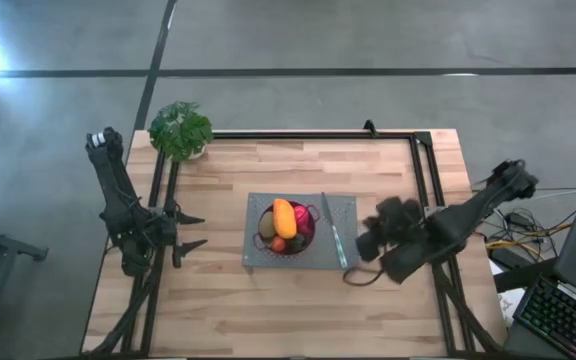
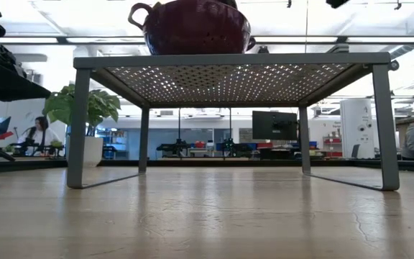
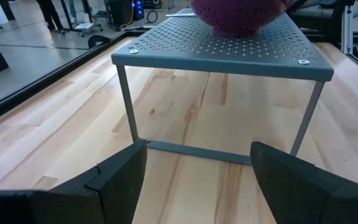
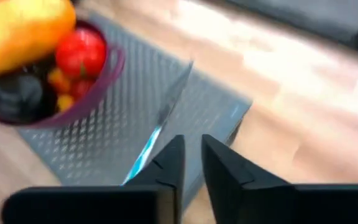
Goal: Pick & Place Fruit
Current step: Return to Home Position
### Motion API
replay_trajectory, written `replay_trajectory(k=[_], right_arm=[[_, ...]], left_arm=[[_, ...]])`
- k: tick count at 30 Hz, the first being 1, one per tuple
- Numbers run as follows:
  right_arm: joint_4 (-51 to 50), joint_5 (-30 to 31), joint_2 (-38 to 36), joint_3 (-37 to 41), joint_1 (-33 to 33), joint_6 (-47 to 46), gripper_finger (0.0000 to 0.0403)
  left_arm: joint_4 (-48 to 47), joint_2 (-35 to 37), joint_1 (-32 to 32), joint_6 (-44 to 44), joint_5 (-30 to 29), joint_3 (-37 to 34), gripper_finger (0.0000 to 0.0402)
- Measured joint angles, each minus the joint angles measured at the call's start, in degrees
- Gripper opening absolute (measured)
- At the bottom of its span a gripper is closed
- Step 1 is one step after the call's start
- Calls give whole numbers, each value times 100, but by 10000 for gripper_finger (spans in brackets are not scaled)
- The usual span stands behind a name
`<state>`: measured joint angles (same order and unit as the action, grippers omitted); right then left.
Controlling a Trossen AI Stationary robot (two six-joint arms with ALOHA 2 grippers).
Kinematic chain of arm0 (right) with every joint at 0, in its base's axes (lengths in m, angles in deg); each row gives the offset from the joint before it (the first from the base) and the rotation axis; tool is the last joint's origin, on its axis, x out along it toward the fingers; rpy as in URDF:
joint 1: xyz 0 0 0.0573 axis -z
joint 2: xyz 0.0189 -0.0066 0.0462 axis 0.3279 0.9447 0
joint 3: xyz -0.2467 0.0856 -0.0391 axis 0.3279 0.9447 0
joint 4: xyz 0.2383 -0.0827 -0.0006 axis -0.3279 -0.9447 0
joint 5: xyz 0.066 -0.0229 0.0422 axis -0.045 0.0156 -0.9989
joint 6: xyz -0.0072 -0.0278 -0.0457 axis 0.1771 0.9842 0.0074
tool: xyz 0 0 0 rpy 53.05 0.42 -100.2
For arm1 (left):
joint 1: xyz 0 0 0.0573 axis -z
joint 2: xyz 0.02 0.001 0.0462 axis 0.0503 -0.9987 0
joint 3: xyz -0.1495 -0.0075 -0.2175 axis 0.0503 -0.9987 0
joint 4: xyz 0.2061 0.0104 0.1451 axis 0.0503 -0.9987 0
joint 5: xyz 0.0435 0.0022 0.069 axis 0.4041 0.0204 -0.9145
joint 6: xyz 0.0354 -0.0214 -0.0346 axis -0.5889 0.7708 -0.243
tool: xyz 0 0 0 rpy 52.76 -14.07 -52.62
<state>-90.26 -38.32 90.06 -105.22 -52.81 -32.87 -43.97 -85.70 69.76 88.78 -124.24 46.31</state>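
Note:
A maroon colander stands on a grey perforated stand at the table's middle. In it lie the fruit: a large oblong orange one, a red ball, a dark plum and tiny orange pieces. My right gripper hangs in the air over the stand's right edge. Only a narrow gap shows between its fingers, with nothing in it. My left gripper waits low at the table's left, open and pointing at the stand.
A slim silver knife lies on the stand, right of the colander and just under my right gripper. A leafy plant stands at the far left corner. Black rails frame the table. Bare wood lies near and far of the stand.

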Motion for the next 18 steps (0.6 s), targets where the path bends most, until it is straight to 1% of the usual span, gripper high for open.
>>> replay_trajectory(k=[4,7,10,14,18], right_arm=[[72,574,-844,334,47,1035,16],[390,845,-1551,833,120,1694,9],[959,819,-2336,1536,385,2377,8],[1810,603,-3529,2464,817,3299,8],[3224,253,-4559,3336,1183,4763,8]], left_arm=[[-2,0,0,0,-1,-2,291],[-3,0,0,-37,0,-2,291],[-4,0,0,-252,0,-2,291],[-16,0,0,-708,10,19,291],[-20,0,2,-914,13,22,291]])
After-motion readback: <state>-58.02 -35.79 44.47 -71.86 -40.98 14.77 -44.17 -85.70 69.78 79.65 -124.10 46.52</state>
